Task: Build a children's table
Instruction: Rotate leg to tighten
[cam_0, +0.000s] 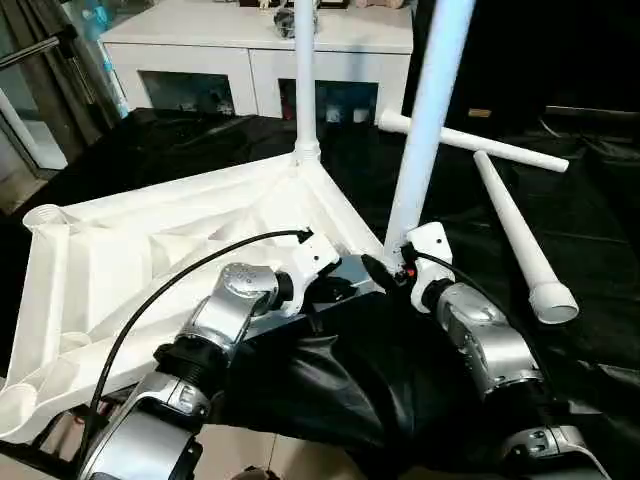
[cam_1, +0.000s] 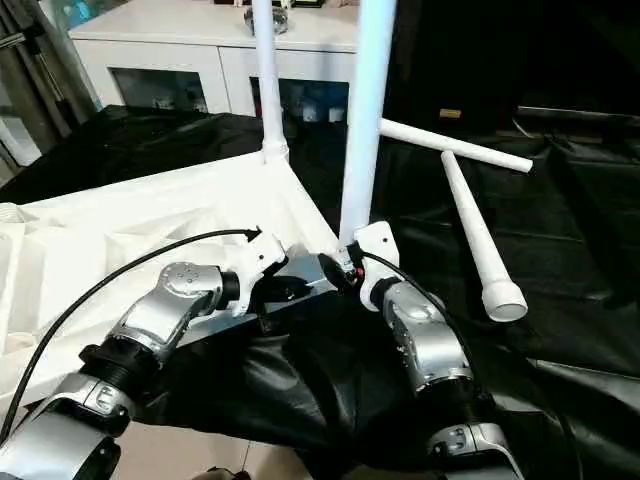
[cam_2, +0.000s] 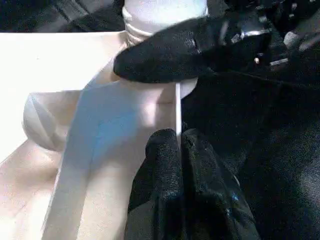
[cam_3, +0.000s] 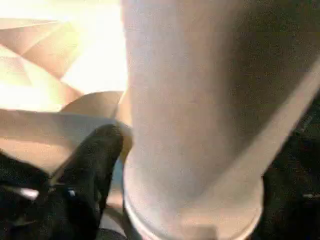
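Upright legs (cam_0: 306, 80) and (cam_0: 430, 110) flank near corner; black cloth (cam_0: 600, 200) beyond loose legs (cam_0: 520, 235) open.

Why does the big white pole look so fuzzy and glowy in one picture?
In the right wrist view the white tubular plastic leg sits very close to the camera, so it blurs, and the white ribbed plastic tabletop behind it glares; in the left eye view the same leg looks sharp.
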